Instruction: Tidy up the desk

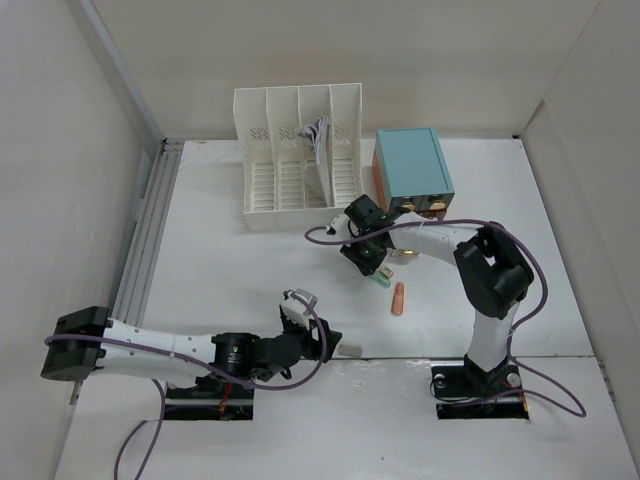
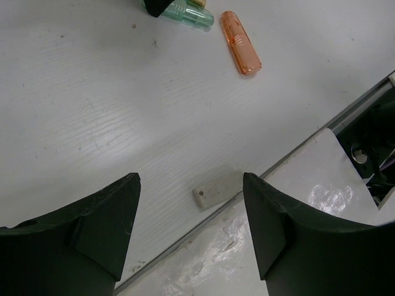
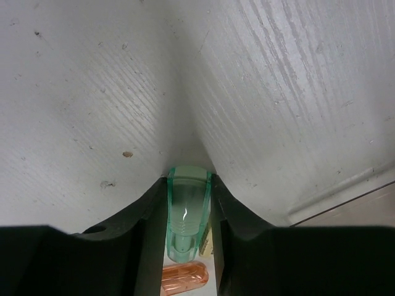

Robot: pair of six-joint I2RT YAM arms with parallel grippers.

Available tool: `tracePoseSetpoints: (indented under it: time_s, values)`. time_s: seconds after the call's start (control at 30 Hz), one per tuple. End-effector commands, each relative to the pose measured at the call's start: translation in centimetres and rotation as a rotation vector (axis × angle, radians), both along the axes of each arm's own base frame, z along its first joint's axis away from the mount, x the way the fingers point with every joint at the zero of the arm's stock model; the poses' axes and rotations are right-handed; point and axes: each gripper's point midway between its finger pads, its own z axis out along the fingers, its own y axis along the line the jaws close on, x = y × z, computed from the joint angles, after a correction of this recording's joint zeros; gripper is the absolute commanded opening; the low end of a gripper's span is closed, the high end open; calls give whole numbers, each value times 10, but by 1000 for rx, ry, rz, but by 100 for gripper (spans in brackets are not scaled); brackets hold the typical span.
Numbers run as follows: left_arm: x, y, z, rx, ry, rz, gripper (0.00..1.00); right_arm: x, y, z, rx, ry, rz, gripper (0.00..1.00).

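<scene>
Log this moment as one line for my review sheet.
right gripper: closed on green translucent item | left gripper: open, above small white block | orange item: loose on desk

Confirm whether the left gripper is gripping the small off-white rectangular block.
No: the left gripper is open, and the small off-white rectangular block lies free on the white desk below it.

A: Where does the top camera sit?
B: High over the near side, looking down on the whole desk (image 1: 250,270).
A: And the wrist cameras?
B: The left looks down through the left gripper (image 2: 190,177), close above the desk's near side. The right sits closer still, almost at the surface. All three share the green stick (image 3: 187,213) and orange stick (image 2: 241,43), right of centre.
</scene>
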Motion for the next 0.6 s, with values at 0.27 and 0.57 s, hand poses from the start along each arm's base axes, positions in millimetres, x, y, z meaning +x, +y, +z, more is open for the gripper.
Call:
tracePoseSetpoints:
  time_s: [0.27,0.57]
  values:
    - [2,0,3,-15,-15,10,64,-22,43,86,227,22,325,2]
    - [2,-2,5,16,-27,3,64,25,20,152,258,-197,285,0]
